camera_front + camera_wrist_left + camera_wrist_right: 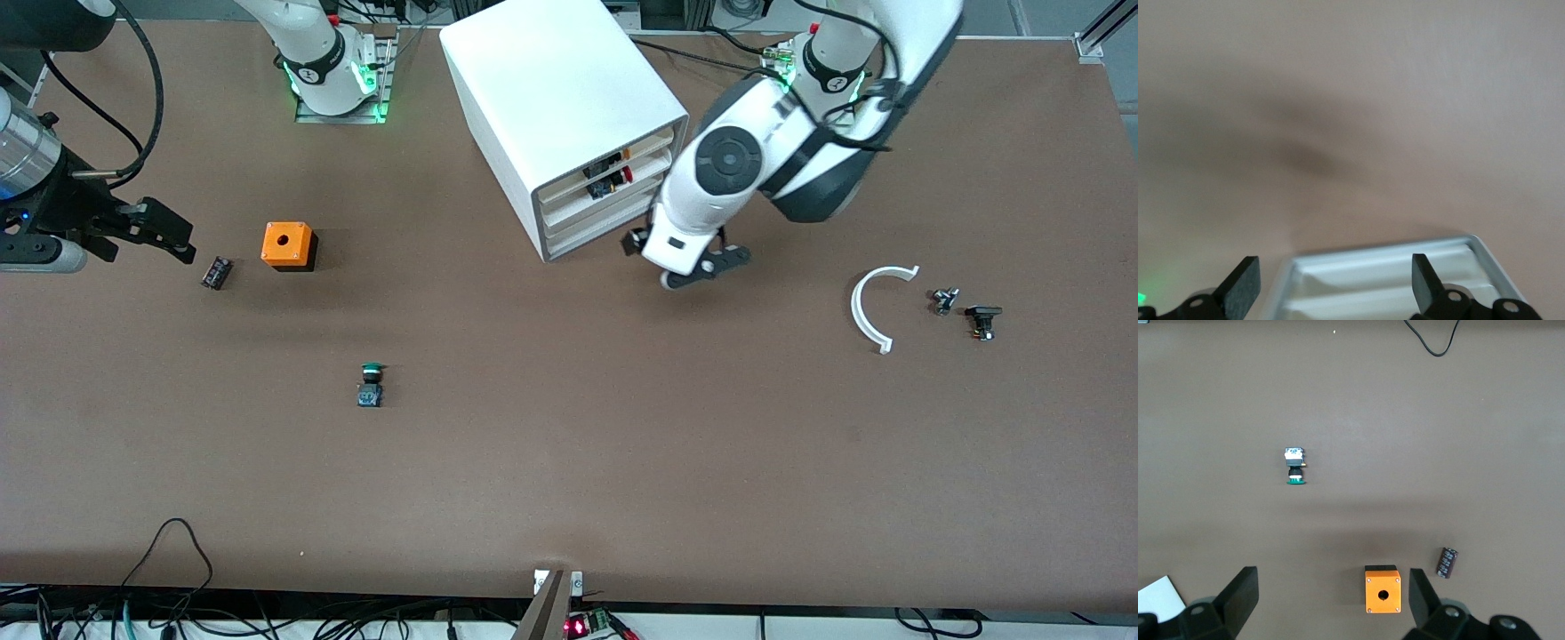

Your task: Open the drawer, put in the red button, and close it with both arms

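The white cabinet stands at the table's back middle. Its second drawer shows a slit, and the red button lies in it, red cap toward the left arm's end. The top drawer holds a black-and-orange part. My left gripper is open and empty, well above the table in front of the drawers. In the left wrist view a white drawer front lies between its fingers; which drawer I cannot tell. My right gripper is open and empty over the table at the right arm's end, also in the right wrist view.
An orange box and a black capacitor lie by the right gripper. A green-capped button lies nearer the front camera. A white arc and two small parts lie at the left arm's end.
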Robot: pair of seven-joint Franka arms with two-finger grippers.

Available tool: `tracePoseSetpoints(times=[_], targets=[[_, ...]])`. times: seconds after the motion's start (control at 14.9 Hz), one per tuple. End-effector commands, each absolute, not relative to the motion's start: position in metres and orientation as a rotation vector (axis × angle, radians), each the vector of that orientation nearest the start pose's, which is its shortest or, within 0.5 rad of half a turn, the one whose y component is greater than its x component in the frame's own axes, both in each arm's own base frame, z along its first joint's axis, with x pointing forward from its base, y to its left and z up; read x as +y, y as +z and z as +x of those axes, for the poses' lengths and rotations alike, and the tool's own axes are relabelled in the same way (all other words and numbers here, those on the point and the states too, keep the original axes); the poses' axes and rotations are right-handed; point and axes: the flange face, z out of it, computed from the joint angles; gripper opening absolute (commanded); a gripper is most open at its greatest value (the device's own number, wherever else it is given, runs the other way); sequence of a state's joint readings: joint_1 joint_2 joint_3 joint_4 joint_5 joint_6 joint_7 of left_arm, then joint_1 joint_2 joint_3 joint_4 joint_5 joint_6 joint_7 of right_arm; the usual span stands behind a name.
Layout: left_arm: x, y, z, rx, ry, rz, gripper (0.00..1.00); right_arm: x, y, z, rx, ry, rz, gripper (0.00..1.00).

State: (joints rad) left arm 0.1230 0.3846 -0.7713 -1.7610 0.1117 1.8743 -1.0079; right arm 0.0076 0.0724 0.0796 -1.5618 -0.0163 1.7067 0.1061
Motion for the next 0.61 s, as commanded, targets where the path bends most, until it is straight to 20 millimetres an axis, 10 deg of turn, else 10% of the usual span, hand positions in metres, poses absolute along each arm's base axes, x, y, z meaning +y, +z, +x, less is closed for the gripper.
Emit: tracePoseSetpoints(times=[0.0, 0.54], targets=[[-0.274, 0.429, 0.559, -0.289, 0.333, -3.088, 1.00, 0.049, 0.607, 0.589, -0.003, -0.106, -3.138, 1.00], [-0.165, 0.536, 0.584, 0.258, 0.130, -3.005, 1.00, 0.052, 0.609, 0.589, 0.007, -0.114, -3.136, 1.00]])
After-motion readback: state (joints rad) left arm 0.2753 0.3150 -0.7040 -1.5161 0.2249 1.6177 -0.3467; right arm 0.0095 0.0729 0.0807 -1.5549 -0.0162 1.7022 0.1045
